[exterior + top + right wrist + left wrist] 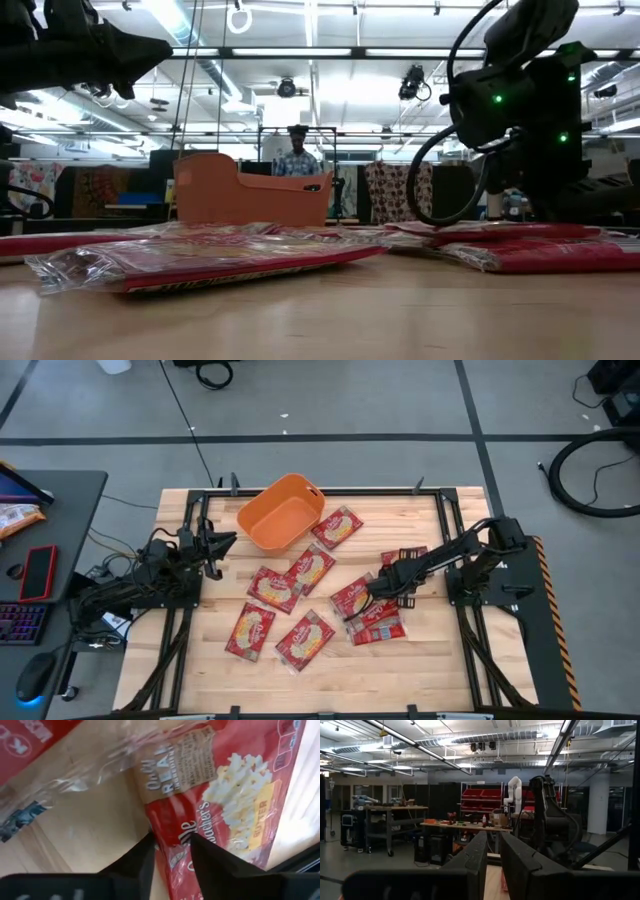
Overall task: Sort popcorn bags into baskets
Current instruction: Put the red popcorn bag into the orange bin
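Several red popcorn bags lie flat on the wooden table, spread from its middle toward the right. The orange basket stands near the far edge, and I see no bag in it; the low view shows it too. My right gripper reaches low over the cluster on the right and is open over one popcorn bag, seen close up in the right wrist view. My left gripper waits, shut, above the table's left edge beside the basket; its fingers point level across the table. My right gripper holds its two fingers apart over the popcorn bag. They come from above, slanting in from the table's right. The bag lies on the table, with a clear wrapper edge beside it.
Other bags lie around the one under my right gripper: two just to its near left, one toward the far side, several more toward the left and near side. A person stands in the room behind the table. A desk with a red phone is off the left side.
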Robot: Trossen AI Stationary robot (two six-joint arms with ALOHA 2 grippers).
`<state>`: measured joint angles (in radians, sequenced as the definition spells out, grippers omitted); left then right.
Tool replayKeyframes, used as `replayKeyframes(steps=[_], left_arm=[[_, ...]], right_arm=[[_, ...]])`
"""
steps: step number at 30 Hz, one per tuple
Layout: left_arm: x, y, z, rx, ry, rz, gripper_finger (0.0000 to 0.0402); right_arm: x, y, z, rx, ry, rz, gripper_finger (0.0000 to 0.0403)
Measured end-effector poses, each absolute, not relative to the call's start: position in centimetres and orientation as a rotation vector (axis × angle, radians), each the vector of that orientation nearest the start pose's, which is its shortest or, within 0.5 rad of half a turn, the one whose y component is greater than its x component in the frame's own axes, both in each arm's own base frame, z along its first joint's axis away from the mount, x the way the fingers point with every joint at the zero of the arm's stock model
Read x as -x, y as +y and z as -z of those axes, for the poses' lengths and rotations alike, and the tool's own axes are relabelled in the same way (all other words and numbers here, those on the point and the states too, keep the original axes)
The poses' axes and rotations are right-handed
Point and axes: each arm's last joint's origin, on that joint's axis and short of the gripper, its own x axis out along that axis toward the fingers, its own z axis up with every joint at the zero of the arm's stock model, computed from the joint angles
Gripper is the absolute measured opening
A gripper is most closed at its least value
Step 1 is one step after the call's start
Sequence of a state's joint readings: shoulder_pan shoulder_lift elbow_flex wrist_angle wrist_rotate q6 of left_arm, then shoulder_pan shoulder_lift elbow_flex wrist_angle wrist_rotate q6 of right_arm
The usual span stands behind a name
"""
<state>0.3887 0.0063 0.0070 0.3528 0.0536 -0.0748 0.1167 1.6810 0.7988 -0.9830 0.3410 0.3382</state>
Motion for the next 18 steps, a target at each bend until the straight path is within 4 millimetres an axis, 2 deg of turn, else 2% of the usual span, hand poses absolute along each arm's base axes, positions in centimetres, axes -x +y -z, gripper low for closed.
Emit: replayKeyframes(steps=[5, 7, 11, 18], left_arm=[[-8.5, 3.3, -19.9, -0.005, -0.359, -0.319, 0.0057], [-8.5, 3.3, -19.9, -0.004, -0.359, -0.318, 0.0057], [-8.5, 3.3, -19.9, -0.004, -0.359, -0.318, 0.0057], [-8.5, 3.3, -19.9, -0.004, -0.359, -0.318, 0.0057]], right_arm=[[-22.3, 1.6, -12.4, 0.182, 1.749, 0.458, 0.0035], [-22.4, 1.7, -12.5, 0.184, 1.748, 0.459, 0.0013], [-23.4, 2.2, -13.8, 0.207, 1.735, 0.454, 0.0015], [-26.3, 2.6, -18.2, 0.337, 1.641, 0.461, 0.0007]])
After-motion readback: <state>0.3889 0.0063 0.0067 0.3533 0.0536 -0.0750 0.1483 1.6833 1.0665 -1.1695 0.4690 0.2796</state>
